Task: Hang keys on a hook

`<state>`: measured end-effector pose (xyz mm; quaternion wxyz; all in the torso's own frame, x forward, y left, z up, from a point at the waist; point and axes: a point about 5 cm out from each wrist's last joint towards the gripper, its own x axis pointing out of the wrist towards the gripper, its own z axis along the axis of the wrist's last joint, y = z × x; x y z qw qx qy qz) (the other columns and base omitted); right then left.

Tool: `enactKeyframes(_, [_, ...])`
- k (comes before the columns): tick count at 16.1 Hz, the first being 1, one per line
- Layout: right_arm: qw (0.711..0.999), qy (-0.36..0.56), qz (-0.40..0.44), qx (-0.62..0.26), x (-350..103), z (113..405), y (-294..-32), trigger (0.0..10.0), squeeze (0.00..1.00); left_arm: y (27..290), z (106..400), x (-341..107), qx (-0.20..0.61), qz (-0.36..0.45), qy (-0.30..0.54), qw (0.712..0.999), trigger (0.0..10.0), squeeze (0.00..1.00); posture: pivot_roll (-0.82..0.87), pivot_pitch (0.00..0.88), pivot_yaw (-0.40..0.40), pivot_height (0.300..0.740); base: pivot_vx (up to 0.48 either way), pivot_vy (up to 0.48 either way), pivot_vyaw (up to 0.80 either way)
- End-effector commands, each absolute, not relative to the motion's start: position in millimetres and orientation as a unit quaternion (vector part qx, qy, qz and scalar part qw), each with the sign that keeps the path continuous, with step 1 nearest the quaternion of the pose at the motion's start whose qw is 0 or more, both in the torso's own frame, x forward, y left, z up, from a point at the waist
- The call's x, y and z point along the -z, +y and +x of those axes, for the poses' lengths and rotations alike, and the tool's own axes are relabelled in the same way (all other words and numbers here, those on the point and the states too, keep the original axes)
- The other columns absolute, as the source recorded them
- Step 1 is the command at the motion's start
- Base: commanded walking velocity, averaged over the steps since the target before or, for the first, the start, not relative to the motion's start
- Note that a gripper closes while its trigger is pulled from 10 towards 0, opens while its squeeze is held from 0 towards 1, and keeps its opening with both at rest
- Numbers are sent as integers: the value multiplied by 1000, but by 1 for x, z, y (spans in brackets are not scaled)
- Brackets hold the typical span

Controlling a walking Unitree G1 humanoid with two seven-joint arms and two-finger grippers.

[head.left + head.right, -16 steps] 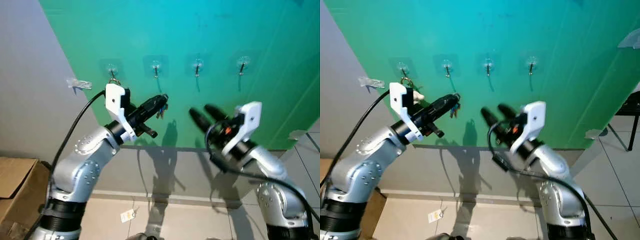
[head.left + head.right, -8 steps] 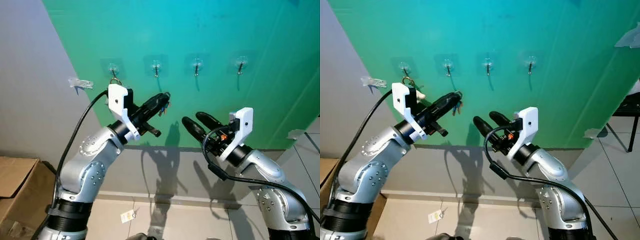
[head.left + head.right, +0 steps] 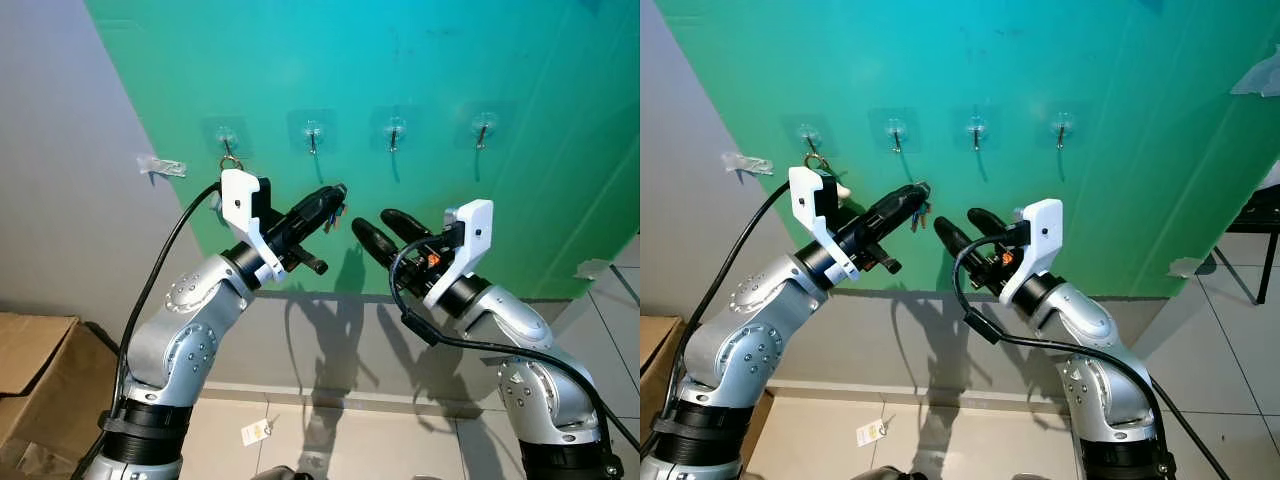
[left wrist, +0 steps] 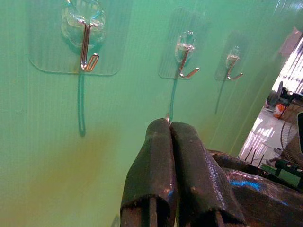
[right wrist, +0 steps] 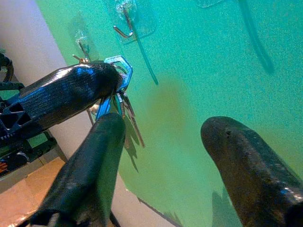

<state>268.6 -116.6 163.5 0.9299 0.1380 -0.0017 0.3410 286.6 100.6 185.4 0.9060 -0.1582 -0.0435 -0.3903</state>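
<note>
Against the green wall, four clear adhesive hooks run in a row, and going from the left: the first hook already carries a small ring, while the second hook stands bare, above and just beyond the left gripper's tip. The left gripper is closed on the keys, its two fingers pressed flat together in the left wrist view; the bunch, with a blue ring, hangs from the fingertips and sits just short of the wall. The gripper's long axis points up and rightward toward the wall, so the bare second hook lies up and slightly left of the keys; this arm is clearly the nearer one, and the ring would, by judgement, need raising above the hook's upturned tip. To the right, the right gripper hovers just beside the keys with fingers spread apart, holding nothing. Further right, the third hook and fourth hook are unoccupied. The keys are mostly hidden behind the closed fingers in the left wrist view, and the gap between ring and wall cannot be judged.
</note>
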Motion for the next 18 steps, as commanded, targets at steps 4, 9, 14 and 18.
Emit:
enactKeyframes(4, [929, 4, 125, -348, -165, 271, -114, 10000, 1000, 104, 289, -183, 383, -154, -42, 910, 0, 1000, -155, 0, 108, 740, 0, 0, 0])
enactKeyframes(9, [917, 20, 94, -388, -160, 265, -110, 10000, 373, 100, 292, -184, 384, -157, -45, 909, 0, 1000, -158, 0, 106, 740, 0, 0, 0])
enactKeyframes(14, [910, 22, 90, -404, -162, 267, -108, 10000, 0, 95, 294, -189, 389, -181, -51, 902, 0, 1000, -164, 0, 108, 740, 0, 0, 0])
enactKeyframes(18, [911, 13, 87, -403, -165, 273, -102, 10000, 0, 91, 292, -192, 393, -209, -51, 894, 0, 1000, -167, 0, 111, 740, 0, 0, 0])
